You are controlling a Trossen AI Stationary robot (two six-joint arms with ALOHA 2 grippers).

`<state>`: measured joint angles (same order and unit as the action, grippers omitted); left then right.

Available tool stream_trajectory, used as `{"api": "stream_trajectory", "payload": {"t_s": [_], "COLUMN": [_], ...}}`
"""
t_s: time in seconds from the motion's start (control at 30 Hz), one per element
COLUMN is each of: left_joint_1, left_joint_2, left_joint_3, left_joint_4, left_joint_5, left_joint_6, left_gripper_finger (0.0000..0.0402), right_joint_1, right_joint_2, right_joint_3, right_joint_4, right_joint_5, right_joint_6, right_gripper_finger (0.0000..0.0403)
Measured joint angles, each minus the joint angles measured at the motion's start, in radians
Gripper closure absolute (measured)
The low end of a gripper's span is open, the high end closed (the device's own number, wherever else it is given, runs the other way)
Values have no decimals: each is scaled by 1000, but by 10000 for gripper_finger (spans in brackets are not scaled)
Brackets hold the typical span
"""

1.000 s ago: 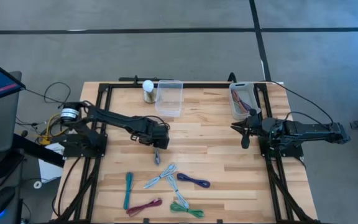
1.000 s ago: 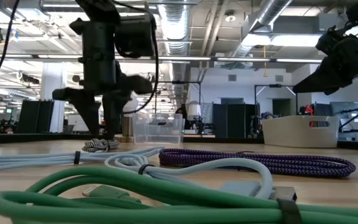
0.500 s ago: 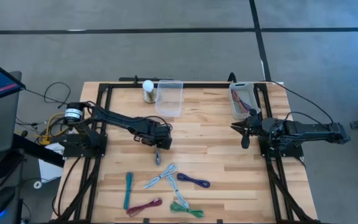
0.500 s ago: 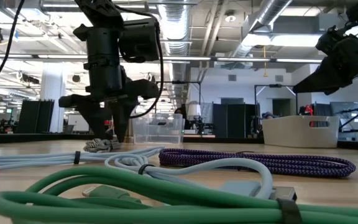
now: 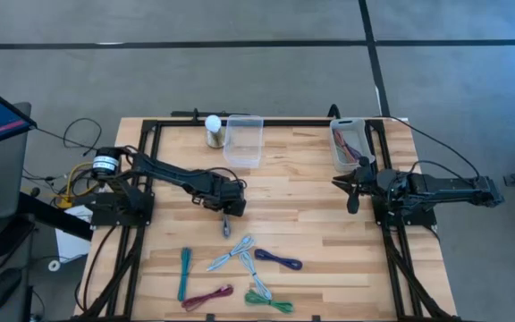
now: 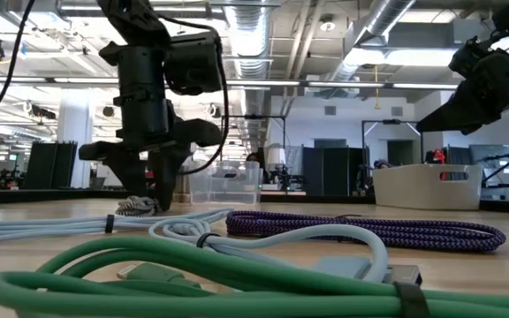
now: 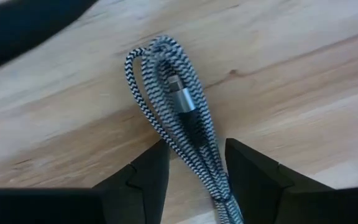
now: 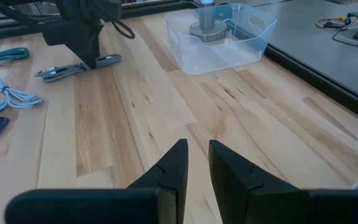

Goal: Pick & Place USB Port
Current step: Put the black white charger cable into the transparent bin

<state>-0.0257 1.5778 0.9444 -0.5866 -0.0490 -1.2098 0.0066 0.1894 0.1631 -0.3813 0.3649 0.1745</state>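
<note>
Left wrist view: braided cable (image 7: 182, 124) between end effector (image 7: 194, 171) fingers.
</note>
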Motion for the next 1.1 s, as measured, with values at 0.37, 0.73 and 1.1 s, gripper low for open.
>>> {"api": "stream_trajectory", "payload": {"t_s": [0.37,0.73,1.1], "left_joint_1": [1,1,31], "left_joint_2": [-7,-16,-204], "left_joint_3": [-41,-42,-46], "left_joint_4": [45,58,109], "left_joint_5": [4,3,-122], "left_joint_6": [2,28,105], "left_gripper_finger": [283,378,384], "right_joint_1": [0,0,0], "right_joint_2": [0,0,0], "right_joint_3": [0,0,0], "right_joint_4": [-1,-1,-1], "right_joint_5": [1,2,2], "right_joint_6": [0,0,0], "right_gripper_finger": [345,345,345]}}
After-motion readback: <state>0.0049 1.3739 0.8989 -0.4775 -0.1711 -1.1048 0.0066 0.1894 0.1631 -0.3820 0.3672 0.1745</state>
